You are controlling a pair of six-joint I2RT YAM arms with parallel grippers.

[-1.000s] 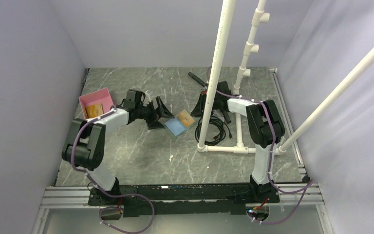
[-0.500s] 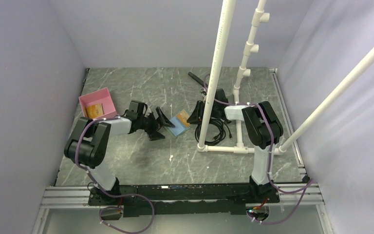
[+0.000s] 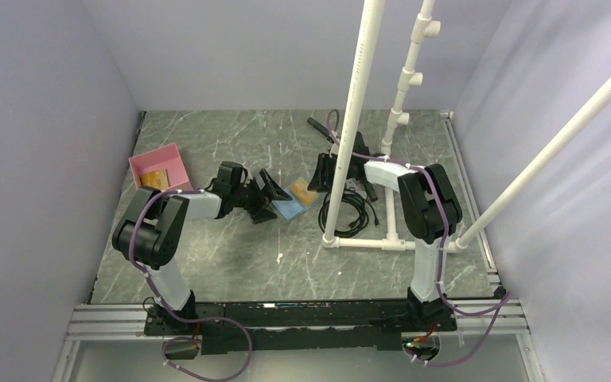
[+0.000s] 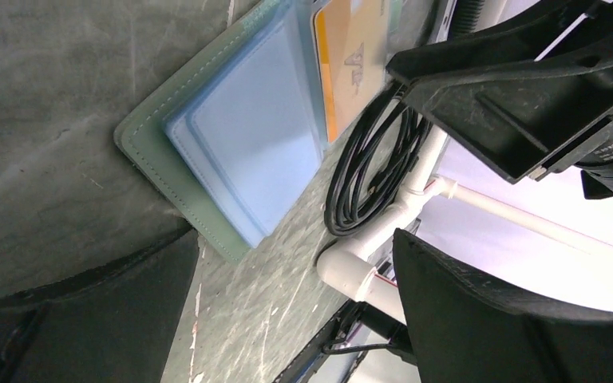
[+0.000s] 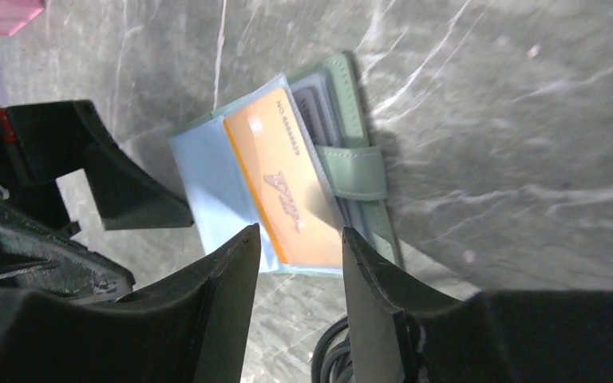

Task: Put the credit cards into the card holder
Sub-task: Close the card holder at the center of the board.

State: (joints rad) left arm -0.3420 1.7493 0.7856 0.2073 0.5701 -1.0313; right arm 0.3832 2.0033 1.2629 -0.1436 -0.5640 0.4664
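Note:
The card holder [image 5: 207, 171] lies open on the table, a green wallet with its pale blue inside up and its tab [image 5: 351, 171] to the right. An orange credit card [image 5: 291, 195] lies on the blue inside. My right gripper [image 5: 299, 235] hovers just short of the card's near end, open, with nothing between its fingers. My left gripper [image 4: 295, 239] is wide open and low at the wallet's [image 4: 231, 152] opposite side, gripping nothing. From above, the wallet [image 3: 290, 208] sits between the left gripper [image 3: 269, 195] and the right gripper [image 3: 318, 171]. A second orange card [image 3: 155, 180] rests in the pink tray [image 3: 167, 159].
A coil of black cable [image 3: 354, 211] lies right of the wallet, beside a white PVC pipe frame [image 3: 366, 243] on the table. A tall white pole [image 3: 350, 119] rises in front of the right gripper. Black stand parts [image 3: 318, 126] sit at the back.
My left gripper has dropped low and moved in against the wallet's left side. My right gripper dipped toward the card, then widened and drew back slightly. The orange card stays on the wallet.

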